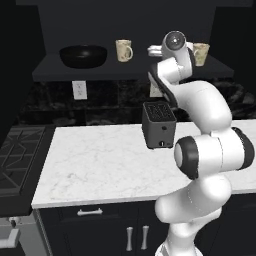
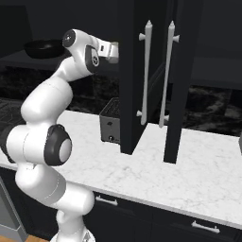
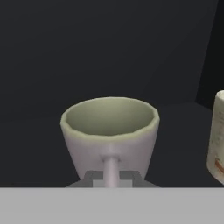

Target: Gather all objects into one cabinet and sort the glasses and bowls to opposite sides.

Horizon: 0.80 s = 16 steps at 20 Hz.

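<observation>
Mug in hand: a small, pale cream ceramic mug with a loop handle [image 3: 110, 135] sits upright right in front of my fingers, above the dark flat shelf board of the upper cabinet [image 1: 50, 72], toward the board's right end.
My gripper [image 3: 111, 177]: pressed together on the mug's thin loop handle, which stands between my two dark tips; I pinch the handle, not the wall.
Handling, as I judge it: light and rigid, glazed and likely slippery; a hold on the handle alone could let the mug swing or twist, so I would move slowly and keep it level.
Better hold: the handle close to the wall, or the rim wall itself if the handle slips.
Fragility: probably chips if knocked against its neighbour.
Neighbour: a second cream mottled mug [image 3: 217, 138] stands just beside it, apart, nearer the right edge.
Third mug: another cream mug with a loop handle [image 1: 123, 50] stands mid-board.
Bowl: a wide, shallow, glossy black bowl [image 1: 83, 56] rests toward the left end, well apart from my mug.
Counter below: a dark boxy toaster [image 1: 158, 125] on the white marble countertop [image 1: 95, 165].
</observation>
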Available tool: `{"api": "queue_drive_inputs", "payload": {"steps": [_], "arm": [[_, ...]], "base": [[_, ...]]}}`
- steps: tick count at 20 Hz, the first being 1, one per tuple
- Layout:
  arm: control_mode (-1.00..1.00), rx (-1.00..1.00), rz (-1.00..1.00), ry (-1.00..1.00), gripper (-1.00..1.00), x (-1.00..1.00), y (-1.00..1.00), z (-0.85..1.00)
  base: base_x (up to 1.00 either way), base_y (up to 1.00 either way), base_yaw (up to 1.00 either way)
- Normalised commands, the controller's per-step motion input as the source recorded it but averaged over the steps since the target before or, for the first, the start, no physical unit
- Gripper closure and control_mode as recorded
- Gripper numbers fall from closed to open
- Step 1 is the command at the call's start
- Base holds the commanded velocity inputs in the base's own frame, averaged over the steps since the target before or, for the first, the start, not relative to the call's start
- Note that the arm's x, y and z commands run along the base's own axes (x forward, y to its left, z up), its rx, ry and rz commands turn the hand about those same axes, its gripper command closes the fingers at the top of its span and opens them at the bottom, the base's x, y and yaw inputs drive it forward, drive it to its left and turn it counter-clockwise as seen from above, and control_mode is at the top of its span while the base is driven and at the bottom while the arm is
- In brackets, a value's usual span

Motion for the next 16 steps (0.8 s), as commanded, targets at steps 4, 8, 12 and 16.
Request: {"api": "queue_drive_inputs", "payload": {"steps": [4, 8, 12, 16], "arm": [[-1.0, 0.0, 0.0, 0.0, 1.0, 0.0, -0.22, 0.0], [-1.0, 0.02, -0.01, 0.0, 1.0, 0.01, -0.08, 0.0], [-1.0, 0.03, 0.0, 0.0, 1.0, 0.0, 0.0, -0.02], [-1.0, 0.06, 0.0, -0.02, -1.0, 0.0, 0.62, -0.09]], "base": [[0.0, 0.0, 0.0], [0.0, 0.0, 0.0], [0.0, 0.0, 0.0], [0.0, 0.0, 0.0]]}}
